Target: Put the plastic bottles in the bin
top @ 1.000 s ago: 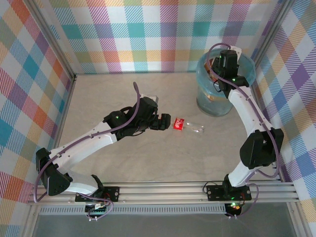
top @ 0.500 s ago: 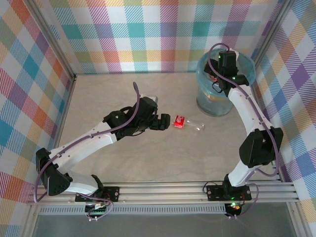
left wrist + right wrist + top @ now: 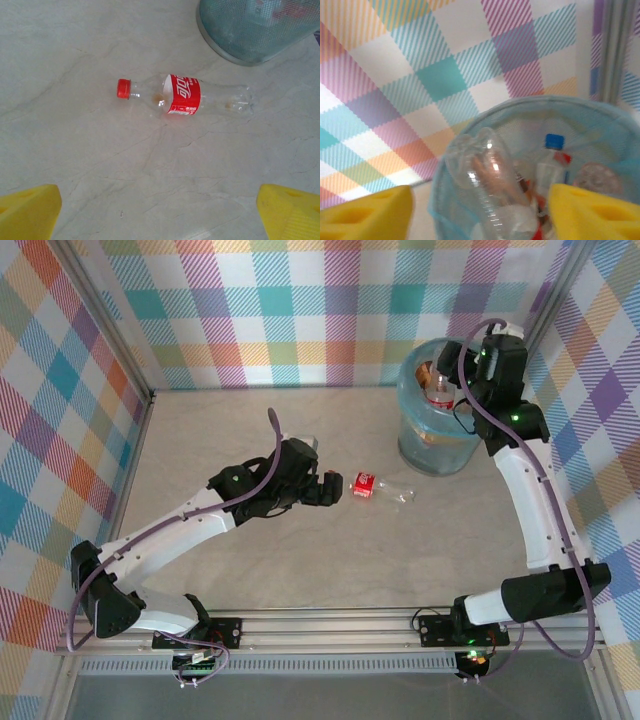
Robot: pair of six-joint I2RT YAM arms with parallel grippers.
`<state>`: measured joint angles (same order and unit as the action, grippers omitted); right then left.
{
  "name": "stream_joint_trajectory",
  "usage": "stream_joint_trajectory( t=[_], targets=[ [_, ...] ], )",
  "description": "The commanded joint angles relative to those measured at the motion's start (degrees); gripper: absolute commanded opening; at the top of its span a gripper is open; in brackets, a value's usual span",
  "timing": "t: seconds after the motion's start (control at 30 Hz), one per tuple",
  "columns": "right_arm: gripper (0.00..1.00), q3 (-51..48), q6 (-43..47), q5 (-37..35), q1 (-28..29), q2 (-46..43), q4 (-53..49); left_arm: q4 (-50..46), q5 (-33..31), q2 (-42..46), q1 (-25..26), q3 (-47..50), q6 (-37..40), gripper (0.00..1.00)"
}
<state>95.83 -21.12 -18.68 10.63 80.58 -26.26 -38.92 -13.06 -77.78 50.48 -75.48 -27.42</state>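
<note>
Bottles point(image 3: 485, 170) piled inside bin point(image 3: 520, 116), right wrist; red-capped bottle point(image 3: 185, 95), left wrist

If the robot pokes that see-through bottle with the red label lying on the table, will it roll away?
Probably, yes: the bottle is round and lies on its side on the smooth table, so a sideways nudge could roll it. It looks almost empty, so likely very light and a bit squashy.
</note>
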Motion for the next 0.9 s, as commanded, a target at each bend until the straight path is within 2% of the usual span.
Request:
stream_joint_trajectory(
  t=[0.0,0.03,0.07,0.1,0.13,0.17,0.2,0.23,0.4,0.57,0.87],
  targets=[
    [0.55,0.7,1.5,7.5,1.0,2.6,1.0,-0.3,-1.0,1.8,-0.7,1.2,-0.6,1.00],
    [0.47,1.5,1.6,9.2,1.1,3.5,0.8,-0.3,-0.9,1.7,-0.7,1.1,-0.6,1.00],
    [0.35,2.2,1.7,10.7,1.2,4.5,0.7,-0.4,-0.8,1.6,-0.7,1.2,-0.9,1.00],
    [0.15,2.4,1.6,11.8,1.2,5.3,1.1,-0.5,-0.6,1.6,-0.7,1.2,-1.0,1.00],
    [0.06,2.0,1.2,11.9,1.2,6.0,1.8,-0.5,-0.4,1.6,-0.7,1.3,-1.1,1.00],
    [0.06,1.1,0.7,11.5,1.2,6.8,3.1,-0.4,-0.5,1.7,-0.7,1.4,-1.3,1.00],
    [0.15,0.4,0.6,10.6,1.2,7.6,3.9,-0.4,-0.5,1.8,-0.7,1.6,-1.4,1.00],
    [0.20,0.2,0.5,9.5,1.2,8.5,4.0,-0.4,-0.6,2.0,-0.7,1.8,-1.4,1.00],
    [0.20,-1.3,-1.8,5.2,-0.7,13.3,2.5,-1.5,-1.6,3.0,-0.7,2.3,-1.3,1.00],
    [0.24,-2.2,-5.5,6.0,-3.2,16.3,1.7,-1.9,-2.0,3.4,-0.7,2.7,-1.3,1.00],
    [0.47,1.8,-7.8,8.1,-6.0,21.0,-1.4,-1.7,-1.2,2.2,-0.7,2.0,-1.7,1.00]
  ],
)
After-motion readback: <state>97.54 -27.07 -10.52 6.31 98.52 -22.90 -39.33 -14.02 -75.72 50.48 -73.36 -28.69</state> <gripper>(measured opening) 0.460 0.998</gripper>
